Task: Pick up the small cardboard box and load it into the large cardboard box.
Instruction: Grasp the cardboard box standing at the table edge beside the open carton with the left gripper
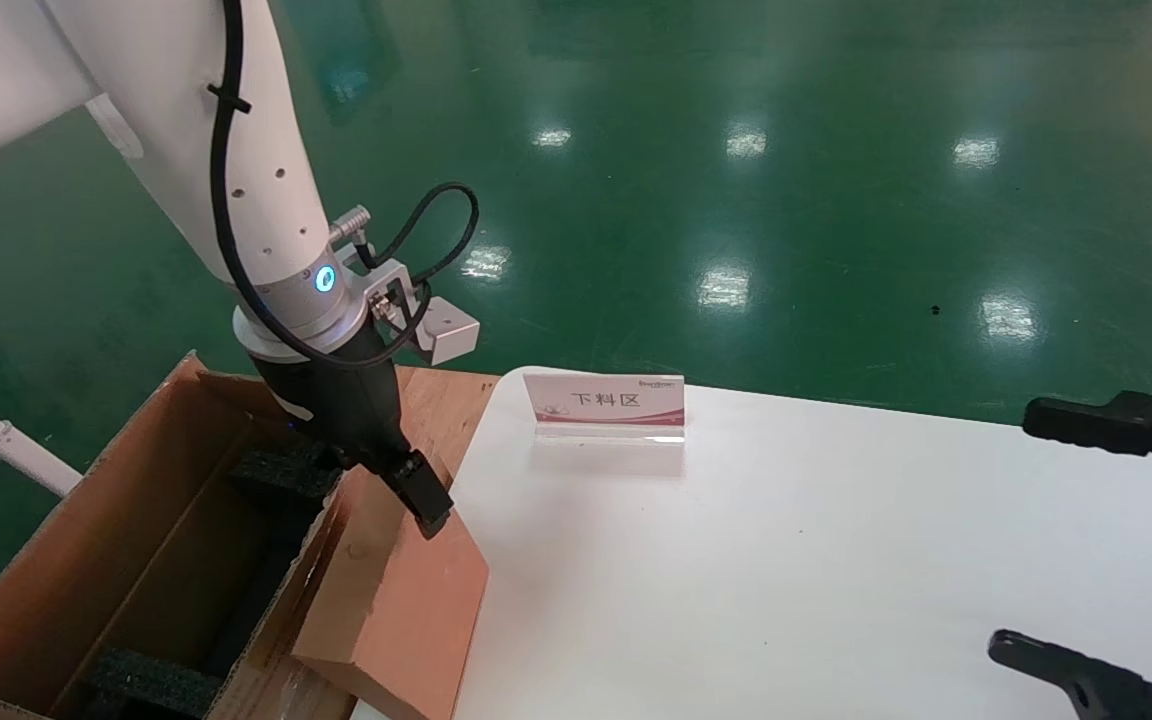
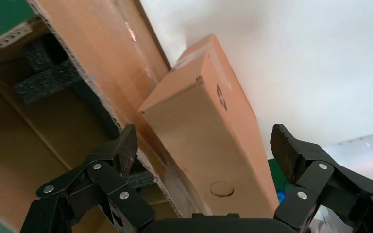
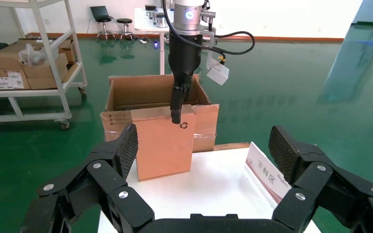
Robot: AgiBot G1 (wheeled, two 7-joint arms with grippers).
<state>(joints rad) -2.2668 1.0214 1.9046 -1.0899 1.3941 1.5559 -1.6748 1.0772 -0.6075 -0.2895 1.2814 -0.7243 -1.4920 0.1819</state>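
Beside the long brown flapped carton [image 1: 86, 560]: flat brown cardboard box [image 1: 406, 610], tilted, unloaded. Left gripper [image 2: 201, 145] fingers spread, straddling it. Right gripper [image 3: 201, 145] parked, spread. Next: clamp, lift.

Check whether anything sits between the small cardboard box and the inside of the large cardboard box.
Yes. The large cardboard box's near side wall stands between them: the small cardboard box is tilted against its outside at the white table edge. The left tool is at the box's top, fingers open either side. Black foam blocks line the inside.
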